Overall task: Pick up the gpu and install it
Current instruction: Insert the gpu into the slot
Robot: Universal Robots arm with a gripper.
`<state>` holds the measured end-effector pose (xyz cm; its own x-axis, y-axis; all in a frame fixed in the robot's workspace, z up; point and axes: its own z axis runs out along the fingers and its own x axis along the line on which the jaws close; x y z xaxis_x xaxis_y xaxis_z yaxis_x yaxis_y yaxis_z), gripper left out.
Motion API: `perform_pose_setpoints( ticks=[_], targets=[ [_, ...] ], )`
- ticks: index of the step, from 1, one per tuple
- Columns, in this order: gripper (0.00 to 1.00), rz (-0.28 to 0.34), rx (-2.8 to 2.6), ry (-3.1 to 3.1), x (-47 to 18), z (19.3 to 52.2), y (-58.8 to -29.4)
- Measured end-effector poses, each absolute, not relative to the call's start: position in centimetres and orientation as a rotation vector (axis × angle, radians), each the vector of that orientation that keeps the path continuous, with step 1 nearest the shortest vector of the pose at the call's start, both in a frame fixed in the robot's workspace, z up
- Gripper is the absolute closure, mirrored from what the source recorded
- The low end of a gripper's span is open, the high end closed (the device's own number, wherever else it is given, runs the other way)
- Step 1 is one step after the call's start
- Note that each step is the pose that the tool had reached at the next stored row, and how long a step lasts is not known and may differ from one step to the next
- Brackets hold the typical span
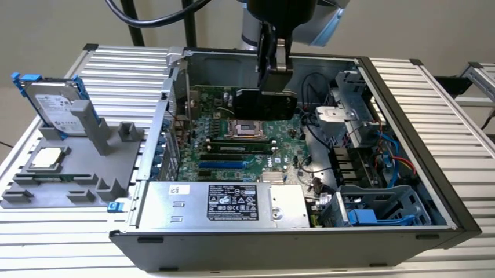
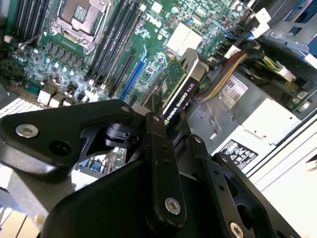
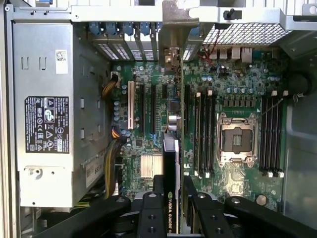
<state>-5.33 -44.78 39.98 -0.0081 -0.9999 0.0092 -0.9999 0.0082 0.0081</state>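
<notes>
– gpu (image 1: 265, 104) position?
– Inside the open computer case (image 1: 433, 174), over the green motherboard (image 1: 232, 153), just beside the square processor socket (image 1: 246, 128). It stands on edge, with its flat black face toward the exterior camera.
– Gripper?
– The gripper (image 1: 275, 81) is closed on the gpu. Its black metal fingers (image 2: 158, 158) pinch both faces at the upper edge.
– Wrist views?
– In the first wrist view the gpu (image 3: 171, 163) shows edge-on as a thin black strip, running between the white slot (image 3: 131, 106) and the long memory slots (image 3: 203, 134). The bent silver bracket (image 3: 174, 29) is at the rear slot openings. In the second wrist view the board side shows green, with a glossy black rim.
– Seated?
– No. The gpu is held in the air above the board. The arm is cut off at the top of the exterior view.
– Anything else?
– A silver sheet-metal power supply (image 1: 224, 202) is in the case. Outside it, on the ribbed aluminium table (image 1: 124, 63), a gray holder (image 1: 77, 179) carries a hard drive (image 1: 58, 107) with blue clips and a square chip (image 1: 48, 157).
</notes>
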Motion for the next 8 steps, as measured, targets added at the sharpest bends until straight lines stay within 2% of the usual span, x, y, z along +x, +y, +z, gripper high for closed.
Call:
perform_pose_setpoints(
  ticks=[8],
  targets=[
    [1.0,0.001,2.202,-2.224,-5.32,39.75,-44.77]
  ],
)
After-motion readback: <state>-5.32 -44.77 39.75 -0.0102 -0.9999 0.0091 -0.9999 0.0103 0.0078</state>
